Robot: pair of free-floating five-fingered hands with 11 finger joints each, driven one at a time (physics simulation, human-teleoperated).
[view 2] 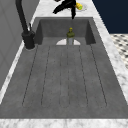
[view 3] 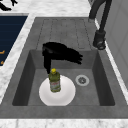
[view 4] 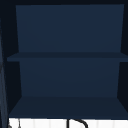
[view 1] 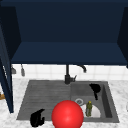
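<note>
My right hand [view 1: 95, 88] hovers open over the sink basin [view 3: 100, 75], fingers stretched level and thumb pointing down. In the right side view this hand [view 3: 60, 53] hangs just above and behind a green bottle with a yellow cap [view 3: 54, 81], not touching it. The bottle [view 1: 89, 108] stands upright on a white plate [view 3: 65, 96] on the basin floor. My left hand [view 1: 37, 118] floats open, fingers relaxed, at the front left corner of the drainboard, holding nothing. A large red ball [view 1: 67, 115] shows at the sink's front edge.
A black faucet [view 1: 67, 75] rises behind the sink, and a round drain [view 3: 82, 80] lies beside the plate. The ribbed drainboard [view 2: 65, 75] fills the left half. A yellow object [view 2: 79, 6] lies on the far counter. Above hangs an open dark blue wall cabinet [view 4: 67, 56] with shelves.
</note>
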